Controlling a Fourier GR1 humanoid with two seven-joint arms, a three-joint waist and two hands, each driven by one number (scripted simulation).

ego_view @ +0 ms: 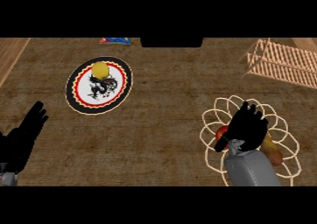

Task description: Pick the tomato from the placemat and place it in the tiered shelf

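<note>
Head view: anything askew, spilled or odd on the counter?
Nothing stands out. The tomato sits on the placemat partly under the right hand, the tiered shelf stands at far right, and a yellow item rests on the plate.

One head view looks steeply down on the wooden counter from above the robot's body, facing forward and away from it. It sits close: the right hand and left hand enter at the lower edge. Beyond the right hand the view reaches the tiered shelf, and beyond the left hand a round plate.
</note>
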